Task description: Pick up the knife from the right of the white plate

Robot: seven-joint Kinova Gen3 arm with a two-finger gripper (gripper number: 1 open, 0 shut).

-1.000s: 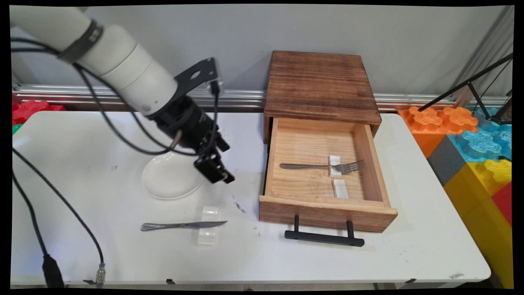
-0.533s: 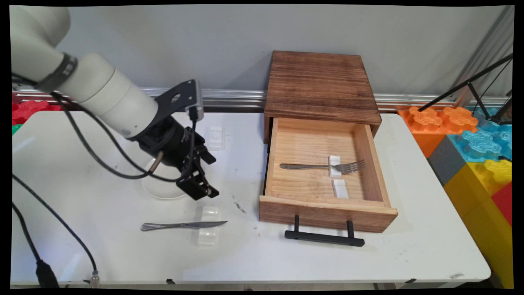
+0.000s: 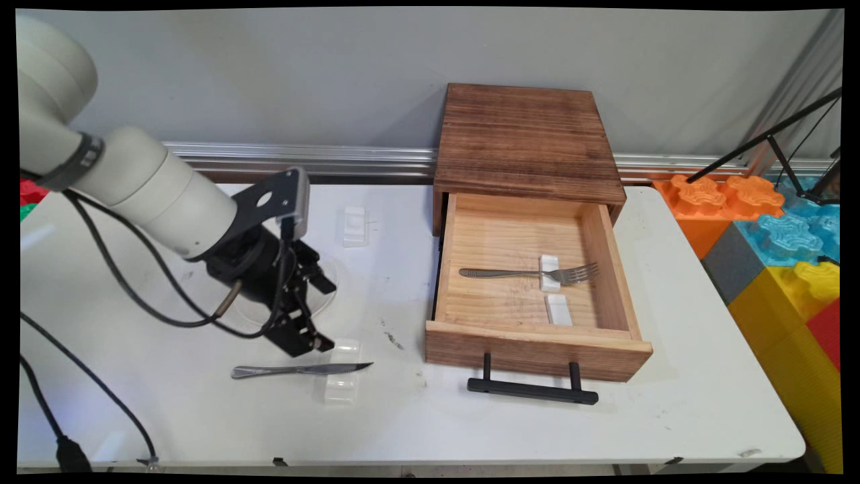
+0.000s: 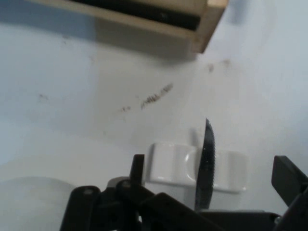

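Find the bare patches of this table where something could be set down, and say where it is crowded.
Bare: right of the drawer; the near edge below the knife. Crowded: around the gripper, where knife, its white rest and plate cluster.

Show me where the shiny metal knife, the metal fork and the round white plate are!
shiny metal knife (image 3: pixel 295 370), main view, middle of its length.
metal fork (image 3: pixel 531 273), main view, on its handle in the wooden drawer (image 3: pixel 608 255).
round white plate (image 3: pixel 332 286), main view, right rim.
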